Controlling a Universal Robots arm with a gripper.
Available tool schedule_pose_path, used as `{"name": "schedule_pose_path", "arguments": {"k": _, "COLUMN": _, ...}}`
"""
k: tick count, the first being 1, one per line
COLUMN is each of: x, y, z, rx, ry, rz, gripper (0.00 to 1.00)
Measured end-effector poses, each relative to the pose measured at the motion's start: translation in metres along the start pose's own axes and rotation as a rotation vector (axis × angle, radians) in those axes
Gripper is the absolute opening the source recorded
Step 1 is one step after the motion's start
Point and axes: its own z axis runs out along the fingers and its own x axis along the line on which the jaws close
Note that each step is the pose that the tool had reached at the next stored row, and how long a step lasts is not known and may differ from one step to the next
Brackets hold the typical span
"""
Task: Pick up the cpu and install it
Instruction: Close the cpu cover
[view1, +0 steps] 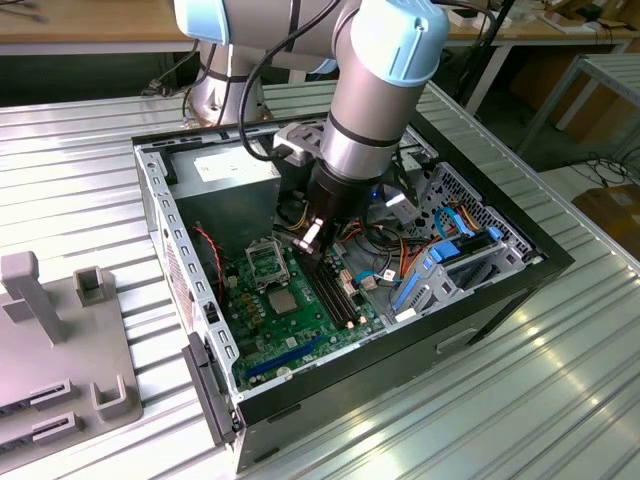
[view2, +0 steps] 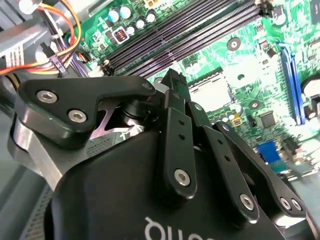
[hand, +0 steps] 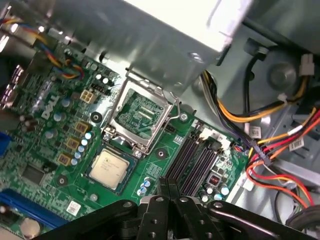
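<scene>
Gripper: your gripper (view1: 322, 243) hangs inside the open computer case (view1: 520, 262), above the memory slots (view1: 335, 293). In both wrist views its fingers (hand: 167, 189) sit pressed together with nothing between them.
CPU: the cpu (hand: 111, 167) lies flat on the green motherboard (hand: 55, 150), silver top up, untouched. In the exterior view you will find it (view1: 283, 303) at about 7 o'clock from your gripper, near it but apart.
Socket: the socket's metal frame (hand: 140, 115) stands open just beside the cpu; in the exterior view it is at 12 o'clock from the chip.
Cables: orange, red and yellow wires (hand: 280, 145) run along the case beside the slots.
Table: a grey fixture (view1: 60, 340) rests at 9 o'clock from the case, well apart.
</scene>
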Motion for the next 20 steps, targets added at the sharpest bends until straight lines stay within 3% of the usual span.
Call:
{"name": "schedule_pose_path", "arguments": {"k": 2, "x": 0.0, "y": 0.0, "z": -0.0001, "rx": -0.0042, "ry": -0.0028, "rz": -0.028, "gripper": 0.11}}
{"name": "schedule_pose_path", "arguments": {"k": 3, "x": -0.0002, "y": -0.0001, "z": 0.0, "rx": -0.0128, "ry": -0.0085, "rz": -0.045, "gripper": 0.11}}
{"name": "schedule_pose_path", "arguments": {"k": 6, "x": -0.0009, "y": -0.0005, "z": -0.0001, "rx": -0.0491, "ry": -0.0318, "rz": -0.061, "gripper": 0.11}}
{"name": "schedule_pose_path", "arguments": {"k": 10, "x": -0.0016, "y": -0.001, "z": -0.0001, "rx": -0.0921, "ry": -0.0593, "rz": -0.08, "gripper": 0.11}}
{"name": "schedule_pose_path", "arguments": {"k": 14, "x": -0.0017, "y": -0.001, "z": 0.0, "rx": -0.1252, "ry": -0.0793, "rz": -0.114, "gripper": 0.11}}
{"name": "schedule_pose_path", "arguments": {"k": 16, "x": -0.0016, "y": -0.001, "z": 0.0001, "rx": -0.1264, "ry": -0.0788, "rz": -0.133, "gripper": 0.11}}
{"name": "schedule_pose_path", "arguments": {"k": 20, "x": -0.0017, "y": -0.001, "z": 0.0001, "rx": -0.1265, "ry": -0.0787, "rz": -0.134, "gripper": 0.11}}
